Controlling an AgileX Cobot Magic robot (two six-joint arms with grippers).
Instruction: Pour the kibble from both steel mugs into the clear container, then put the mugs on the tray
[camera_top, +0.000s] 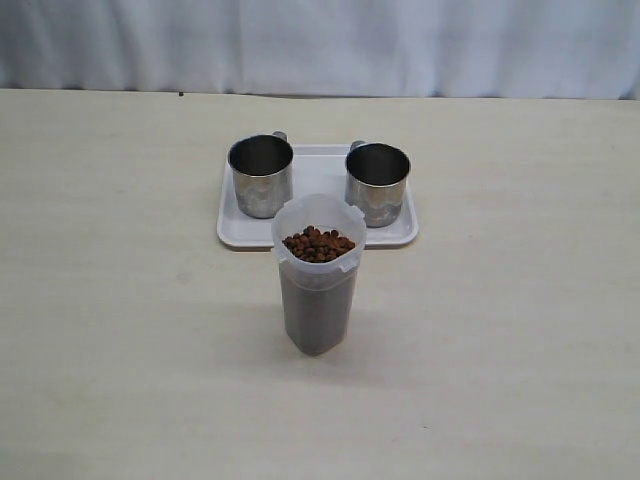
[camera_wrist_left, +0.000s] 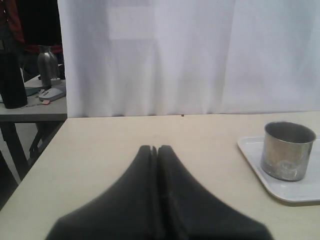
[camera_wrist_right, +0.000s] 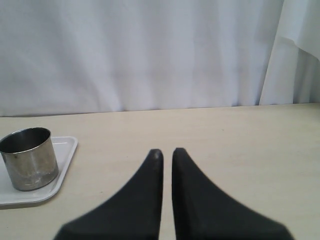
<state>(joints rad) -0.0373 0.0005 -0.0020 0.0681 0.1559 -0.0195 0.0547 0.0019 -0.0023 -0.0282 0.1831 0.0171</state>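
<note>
Kibble (camera_top: 318, 243) fills the clear container (camera_top: 318, 290) almost to its rim. The container stands upright on the pale table (camera_top: 120, 330), directly in front of the tray (camera_top: 320, 165). Its top overlaps the tray's front edge in the exterior view, and I cannot tell whether the two touch.

On the tray, the left mug (camera_top: 261, 175) and the right mug (camera_top: 377, 183) stand upright and apart, one at each end. Bare white tray shows between them, and their handles point toward the white curtain (camera_top: 320, 40) behind the table.

My left end effector (camera_wrist_left: 157, 149), seen from its wrist camera, is clenched. Its two black fingers are pressed together with nothing between them, and it is poised over bare table. The left mug sits on a corner of the tray, ahead of this end effector and off toward the middle of the table, well apart from it.

My right end effector (camera_wrist_right: 167, 152) is likewise closed and grasps nothing, with only a thin slit showing between its tapered fingers. The right mug stands on the tray's nearest corner, ahead of this end effector and off toward the middle, well apart from it.

Past the table's edge in the left wrist view, a second table (camera_wrist_left: 30, 112) carries a dark bottle (camera_wrist_left: 12, 80) and a metal flask (camera_wrist_left: 48, 67).
</note>
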